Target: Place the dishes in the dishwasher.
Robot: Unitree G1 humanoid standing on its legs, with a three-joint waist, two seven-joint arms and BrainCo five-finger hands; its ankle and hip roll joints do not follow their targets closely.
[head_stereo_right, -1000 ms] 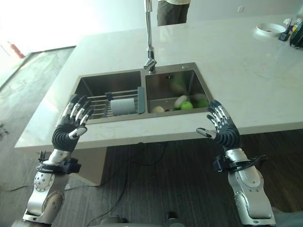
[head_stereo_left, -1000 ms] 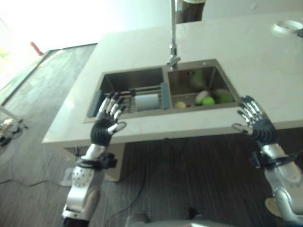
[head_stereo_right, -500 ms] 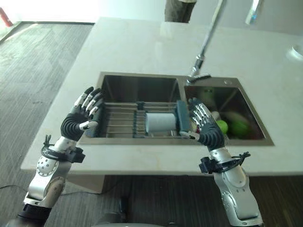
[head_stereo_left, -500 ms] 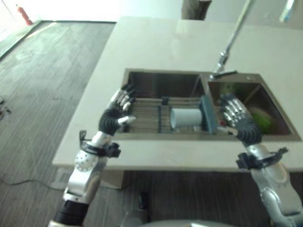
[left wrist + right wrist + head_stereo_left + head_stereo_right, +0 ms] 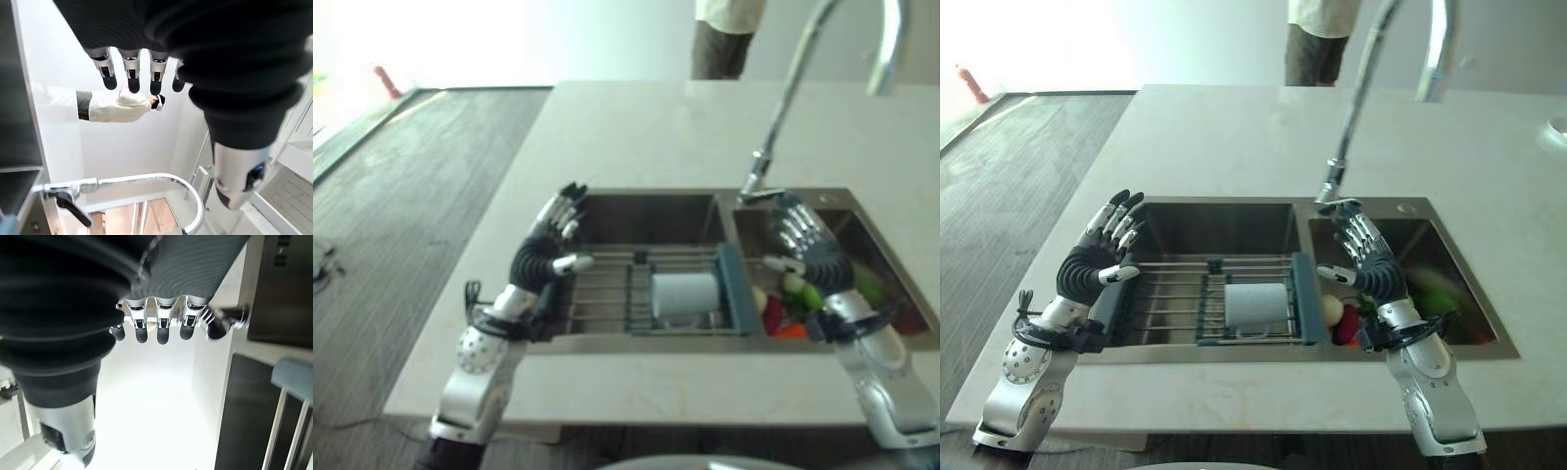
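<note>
We've closed in on the sink [image 5: 1400, 338] at frame centre: left hand [image 5: 1097, 259] and right hand [image 5: 1363, 257] now hover over it, fingers spread and empty, white cup [image 5: 1255, 304] untouched on the rack [image 5: 1170, 299], nothing picked yet.

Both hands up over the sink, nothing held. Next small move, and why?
Probably lower the left hand toward the white cup lying on its side on the drying rack. Both hands are open and empty; the right hand hovers over the other basin, where red, orange, green and pale produce can be seen.
</note>
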